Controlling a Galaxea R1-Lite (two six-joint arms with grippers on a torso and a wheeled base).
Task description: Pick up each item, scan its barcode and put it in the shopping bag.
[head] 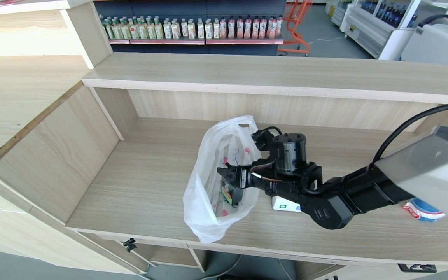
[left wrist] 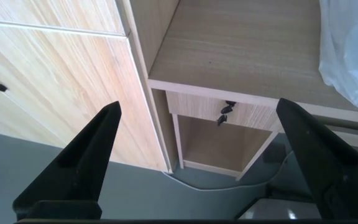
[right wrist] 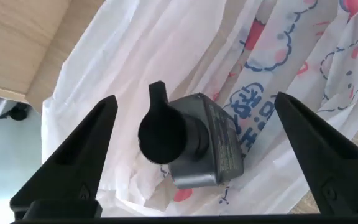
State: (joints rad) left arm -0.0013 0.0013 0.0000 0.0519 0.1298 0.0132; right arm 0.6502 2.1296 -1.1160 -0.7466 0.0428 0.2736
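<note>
A: Where is the white, translucent plastic shopping bag [head: 204,202]?

B: In the middle of the head view. It stands crumpled on the pale wooden tabletop [head: 150,182], near the front edge, with its mouth open toward the right arm.

A: And the right gripper [head: 228,186]?

B: It comes in from the right of the frame and sits at the bag's mouth. Its own wrist view shows the black fingers [right wrist: 73,168] spread wide and gripping nothing.

A: What lies between them?

B: A dark grey boxy item with a black rounded end [right wrist: 207,146]. It rests farther in on the bag's printed plastic [right wrist: 135,50], apart from both fingers.

A: Any other goods?

B: A white flat box with a green mark [head: 286,204] lies on the tabletop just under the right arm, right of the bag. A blue, white and red packet [head: 422,210] lies at the lower right, partly hidden by the arm.

A: The left gripper [left wrist: 199,104]?

B: It hangs off the tabletop's [left wrist: 241,43] front edge, above the grey floor. Its fingers [left wrist: 79,168] are wide apart and empty. A corner of the bag [left wrist: 350,50] shows on the tabletop beyond.

A: And behind?

B: A row of small bottles [head: 189,29] stands on a shop shelf at the upper centre.
</note>
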